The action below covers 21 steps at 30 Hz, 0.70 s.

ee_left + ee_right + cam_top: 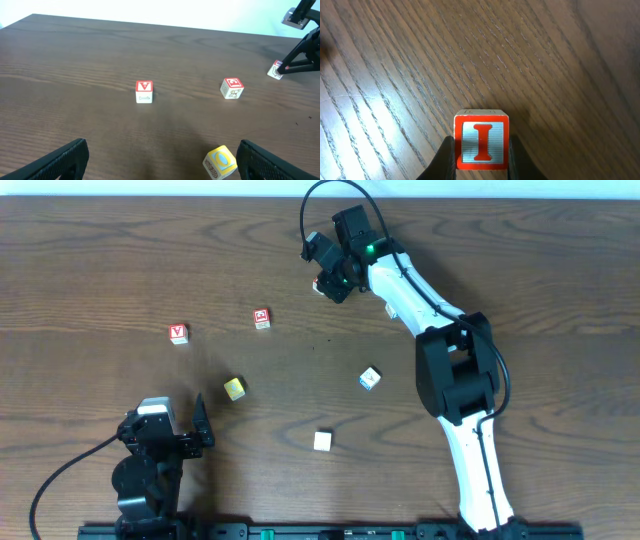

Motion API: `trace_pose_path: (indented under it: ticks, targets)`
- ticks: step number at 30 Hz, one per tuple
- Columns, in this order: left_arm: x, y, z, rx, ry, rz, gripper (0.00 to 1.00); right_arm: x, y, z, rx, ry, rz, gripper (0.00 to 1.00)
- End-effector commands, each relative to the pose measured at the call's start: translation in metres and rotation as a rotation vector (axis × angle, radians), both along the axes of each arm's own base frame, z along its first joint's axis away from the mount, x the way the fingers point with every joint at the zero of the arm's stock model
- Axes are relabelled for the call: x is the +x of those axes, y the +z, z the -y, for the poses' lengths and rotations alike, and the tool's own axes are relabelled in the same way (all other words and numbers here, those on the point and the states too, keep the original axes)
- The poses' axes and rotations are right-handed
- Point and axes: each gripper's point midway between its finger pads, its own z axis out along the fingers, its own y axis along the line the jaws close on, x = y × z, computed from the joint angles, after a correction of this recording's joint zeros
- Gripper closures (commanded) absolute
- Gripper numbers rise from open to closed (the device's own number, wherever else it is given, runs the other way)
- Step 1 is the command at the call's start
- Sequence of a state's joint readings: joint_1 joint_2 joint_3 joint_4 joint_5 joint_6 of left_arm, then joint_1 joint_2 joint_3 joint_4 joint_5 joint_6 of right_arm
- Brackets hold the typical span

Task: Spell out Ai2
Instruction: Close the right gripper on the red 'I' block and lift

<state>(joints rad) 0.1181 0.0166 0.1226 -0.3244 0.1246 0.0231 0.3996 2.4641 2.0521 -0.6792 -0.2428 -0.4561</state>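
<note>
On the wooden table (100,260), the right arm (455,370) reached to the far side, where the right gripper (481,160) pinched the red I block (481,140) between its fingers (444,162). The left gripper (162,157) sat wide open and empty at the near left. The A block (178,333) lay at left, well apart from the I block.

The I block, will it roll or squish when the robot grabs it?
The I block has flat faces and square corners, so it probably won't roll. It looks like painted wood, so likely stiff, not squishy.
</note>
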Motion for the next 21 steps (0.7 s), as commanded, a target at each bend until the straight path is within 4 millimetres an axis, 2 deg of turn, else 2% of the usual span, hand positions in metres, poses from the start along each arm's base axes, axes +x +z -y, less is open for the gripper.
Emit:
trace_pose_path:
  ticks: [1,6,9,17,21]
  targets:
    - [-0.001,-0.011,-0.001,-0.004,0.004,-0.024,0.05,-0.003,-0.007,-0.009,0.013,-0.011,-0.023,0.99]
    - [-0.001,-0.011,-0.001,-0.004,0.004,-0.024,0.05,-0.003,-0.003,-0.009,0.029,-0.052,-0.039,0.99]
    - [-0.001,-0.011,-0.001,-0.004,0.004,-0.024,0.05,-0.003,0.009,-0.008,0.044,-0.078,-0.041,0.99]
    - [-0.001,-0.011,-0.001,-0.004,0.004,-0.024,0.05,-0.016,0.064,-0.003,0.071,-0.12,-0.041,0.99]
    - [-0.001,-0.011,-0.001,-0.004,0.004,-0.024,0.05,-0.033,0.099,0.004,0.069,-0.125,-0.048,0.99]
